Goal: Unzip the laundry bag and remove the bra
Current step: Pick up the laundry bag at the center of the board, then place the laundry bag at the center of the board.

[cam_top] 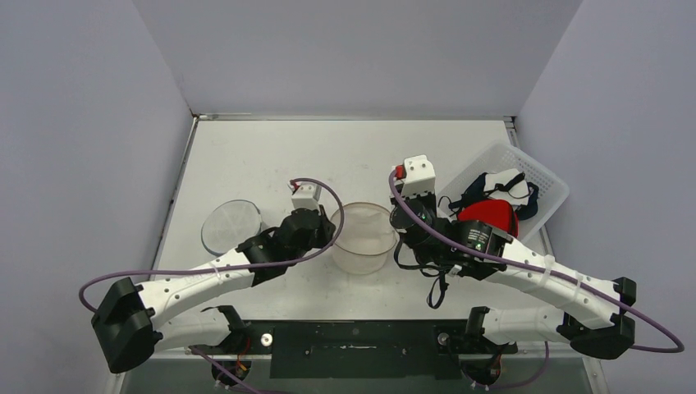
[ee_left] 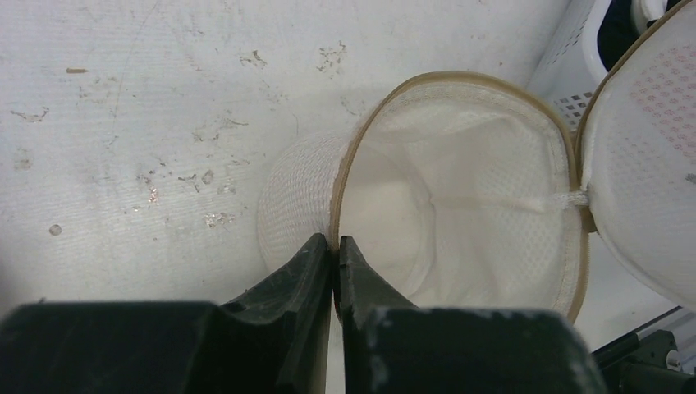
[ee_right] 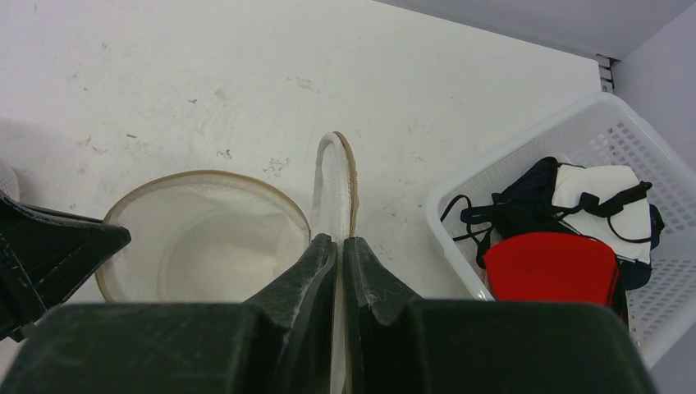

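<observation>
White mesh is what both arms have hold of: the round, tan-trimmed white mesh laundry bag (cam_top: 361, 240) sits on the pale, scuffed counter (cam_top: 263, 156) between the two arms, its mouth open upward. Your left fingers (ee_left: 302, 279) are pinched closed on the tan rim at the bag's left side. Your right fingers (ee_right: 305, 275) are closed on the edge of the round mesh lid flap (ee_right: 336, 185), which stands on edge beside the mouth and joins the rim at one spot. Both wrist views show only bare mesh inside the bag, so I judge the unzipping done and the bag empty. A red moulded bra (ee_right: 550, 267) lies in the white slotted plastic basket (ee_right: 657, 139) to the right, on a heap of dark and white garments, though I cannot tell which of them the task means. Treat the bag as very light and limp: the mesh will likely fold and slide on the counter at the slightest pull, and only the bound rim gives you a firm edge. The bra looks soft with springy cups, so take it by a cup edge or strap, and mind that thin straps could snag in the basket's slots.
</observation>
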Motion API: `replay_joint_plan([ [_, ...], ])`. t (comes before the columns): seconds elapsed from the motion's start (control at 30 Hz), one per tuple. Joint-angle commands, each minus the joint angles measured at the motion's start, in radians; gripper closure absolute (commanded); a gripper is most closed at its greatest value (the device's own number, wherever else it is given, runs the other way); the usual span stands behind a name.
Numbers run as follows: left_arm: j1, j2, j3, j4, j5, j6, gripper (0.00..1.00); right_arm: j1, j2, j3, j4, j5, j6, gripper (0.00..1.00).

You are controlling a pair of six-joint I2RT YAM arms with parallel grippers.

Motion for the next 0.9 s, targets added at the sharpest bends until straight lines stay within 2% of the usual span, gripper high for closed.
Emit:
replay_joint_plan([
  [0.0,0.006,-0.050,0.052,0.041,0.022,-0.015,0.86,0.007,0.003,0.002,-0.003,0.048,0.016,0.95],
  [0.13,0.008,-0.101,0.046,0.062,0.055,-0.042,0.54,0.007,0.012,0.009,-0.006,0.042,0.034,0.95],
  [0.2,0.006,-0.130,0.036,0.100,0.084,-0.054,0.44,0.007,0.016,0.013,-0.007,0.037,0.049,0.95],
  [0.37,0.006,-0.186,-0.048,0.372,0.232,-0.057,0.25,0.007,0.033,0.013,-0.006,0.019,0.107,0.95],
  [0.6,-0.048,-0.134,-0.138,0.691,0.338,-0.036,0.18,0.007,0.041,0.009,0.044,-0.021,0.188,0.95],
  [0.87,-0.185,-0.035,-0.104,0.787,0.274,0.068,0.13,0.000,0.045,-0.004,0.105,-0.068,0.243,0.95],
])
